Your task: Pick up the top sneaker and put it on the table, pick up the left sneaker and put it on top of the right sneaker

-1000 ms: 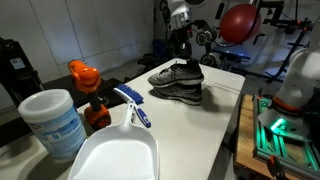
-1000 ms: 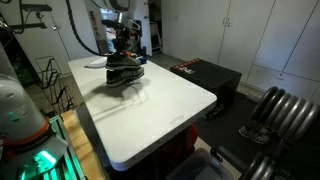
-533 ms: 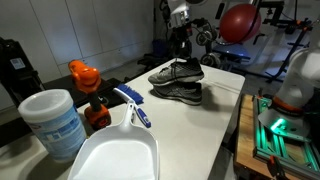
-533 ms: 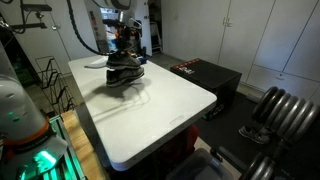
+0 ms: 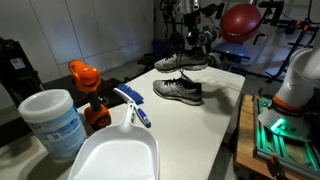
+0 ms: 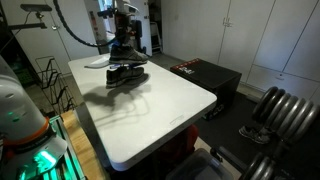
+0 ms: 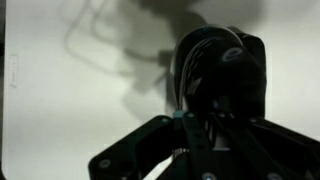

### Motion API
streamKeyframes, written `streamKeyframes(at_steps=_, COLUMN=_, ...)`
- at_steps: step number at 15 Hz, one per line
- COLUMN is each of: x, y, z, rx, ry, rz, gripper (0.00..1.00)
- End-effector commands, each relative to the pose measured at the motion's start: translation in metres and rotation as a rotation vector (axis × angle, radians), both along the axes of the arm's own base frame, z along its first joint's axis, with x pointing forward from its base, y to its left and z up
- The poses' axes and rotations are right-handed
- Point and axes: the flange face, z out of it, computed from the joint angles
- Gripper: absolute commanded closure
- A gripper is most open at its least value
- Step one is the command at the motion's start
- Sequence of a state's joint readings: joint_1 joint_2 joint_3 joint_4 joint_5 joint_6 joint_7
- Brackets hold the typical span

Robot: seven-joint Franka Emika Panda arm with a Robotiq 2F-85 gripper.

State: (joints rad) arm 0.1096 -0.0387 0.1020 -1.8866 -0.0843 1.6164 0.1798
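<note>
My gripper [image 5: 188, 42] is shut on the top sneaker [image 5: 180, 63], a dark grey one with a light sole. It holds the sneaker in the air, clear of the other sneaker [image 5: 178, 91], which lies on the white table [image 5: 205, 130] below. In the other exterior view the gripper [image 6: 122, 30] holds the lifted sneaker [image 6: 116, 52] above the lower sneaker [image 6: 127, 72] at the far end of the table [image 6: 150, 115]. In the wrist view the held sneaker [image 7: 215, 75] is a dark mass between the fingers [image 7: 185, 125], with its shadow on the table [image 7: 50, 110].
A white dustpan [image 5: 115, 155], a white tub [image 5: 52, 120], an orange and black drill [image 5: 88, 85] and a blue-handled brush [image 5: 132, 106] stand at the near end of the table. A black box [image 6: 205, 75] sits beside the table.
The gripper has risen with the top sneaker, which sat on the lower sneaker before and now hangs above it. The lower sneaker stayed on the table.
</note>
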Motion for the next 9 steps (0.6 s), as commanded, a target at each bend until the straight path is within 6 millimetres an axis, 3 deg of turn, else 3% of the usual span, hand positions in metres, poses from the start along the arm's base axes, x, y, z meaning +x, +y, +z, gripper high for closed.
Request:
streamKeyframes(at_steps=1, x=-0.003, y=-0.003, z=0.001, rx=-0.012, ry=-0.015, rz=0.002, gripper=0.90)
streamKeyframes(at_steps=6, x=-0.009, y=-0.007, z=-0.007, rx=-0.025, ry=-0.025, rz=0.003, gripper=0.90)
streamKeyframes(at_steps=7, x=-0.009, y=-0.007, z=-0.007, rx=-0.025, ry=-0.025, rz=0.003, gripper=0.98)
streamKeyframes(at_steps=9, x=-0.011, y=-0.013, z=-0.013, rx=-0.026, ry=-0.013, rz=-0.006, gripper=0.98)
